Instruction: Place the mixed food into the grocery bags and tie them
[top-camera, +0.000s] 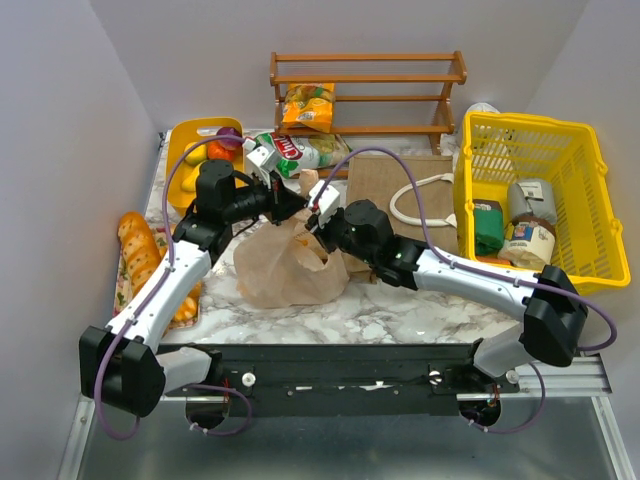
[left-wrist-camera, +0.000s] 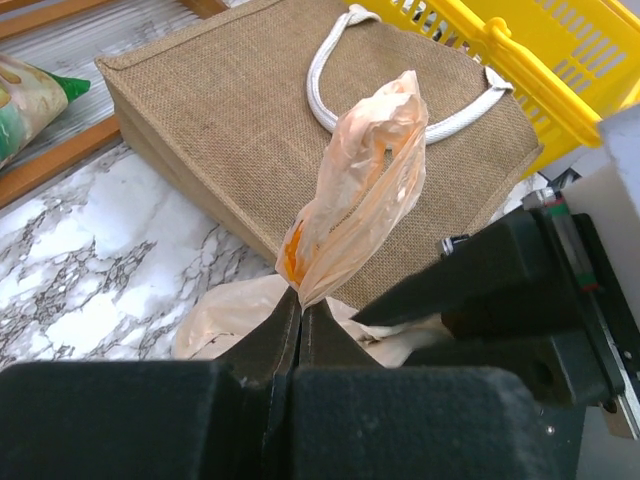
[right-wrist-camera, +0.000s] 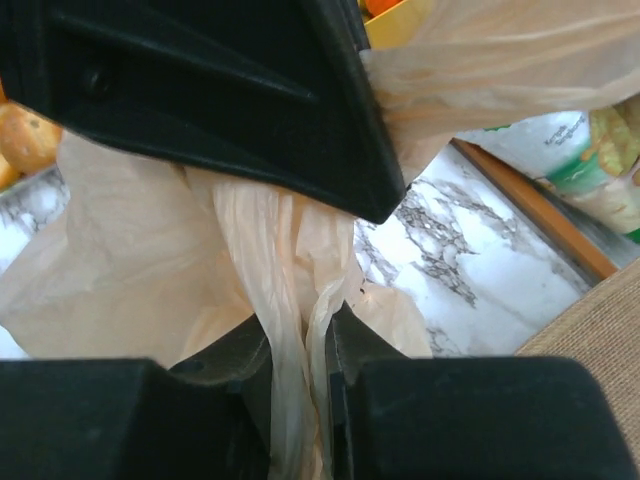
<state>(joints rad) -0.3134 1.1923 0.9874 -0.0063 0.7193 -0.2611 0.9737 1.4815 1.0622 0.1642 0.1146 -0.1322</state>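
The plastic bag (top-camera: 285, 268) lay on the marble table (top-camera: 400, 310) between both arms, just beside the jute bag (left-wrist-camera: 220, 110). The left gripper (left-wrist-camera: 300, 310) was pressed together on one twisted handle of it. The right gripper (right-wrist-camera: 298, 360) was clamped on another strand of the same bag.

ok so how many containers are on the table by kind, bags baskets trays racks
bags: 2 (plastic bag, jute tote)
basket: 1
trays: 2
rack: 1
total: 6
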